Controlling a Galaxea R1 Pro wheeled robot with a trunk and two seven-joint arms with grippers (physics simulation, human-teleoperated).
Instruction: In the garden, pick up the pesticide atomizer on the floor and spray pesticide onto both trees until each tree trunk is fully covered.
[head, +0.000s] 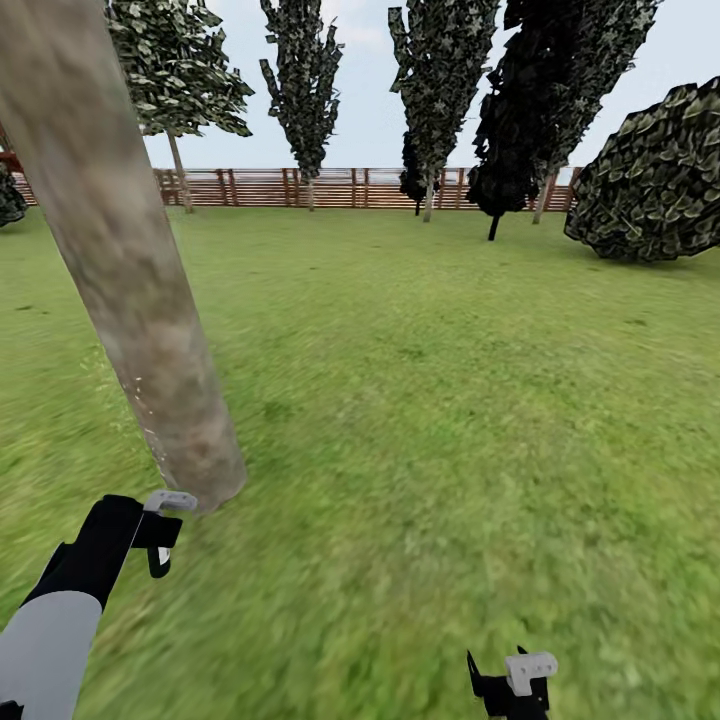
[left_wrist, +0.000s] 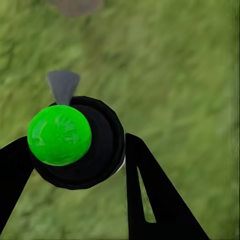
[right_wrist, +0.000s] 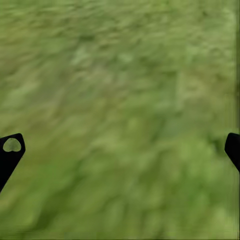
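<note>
**Atomizer in the left gripper, nozzle toward the foot of the trunk**

Here the lawn (head: 430, 400) takes up most of the head view, running back to a brown slatted fence (head: 330, 187) across the upper part of the frame. A thick, pale grey-brown tree trunk (head: 120, 260) leans from the top left corner down to its base in the lower left. Thin-stemmed dark-leaved trees (head: 440, 70) stand along the fence at the top, and a rounded dark bush (head: 655, 180) sits at the upper right edge.

Low in the left of the frame the left arm, grey then black, reaches up toward the trunk's base. The left gripper (head: 140, 530) is closed around the pesticide atomizer (head: 163, 520), and the gripper's pale grey fitting sits just beside the bottom of the trunk; whether they touch cannot be told. In the left wrist view the atomizer (left_wrist: 80, 145) is a dark round body with a bright green disc over it, clamped between the two black fingers (left_wrist: 150, 195), its grey nozzle pointing toward a patch of bark at the frame's top edge.

At the bottom right edge of the head view the right gripper (head: 512, 685) shows black with a pale grey part. In the right wrist view its fingertips (right_wrist: 11, 150) stand wide apart at the left and right edges with nothing between them, blurred grass behind
</note>
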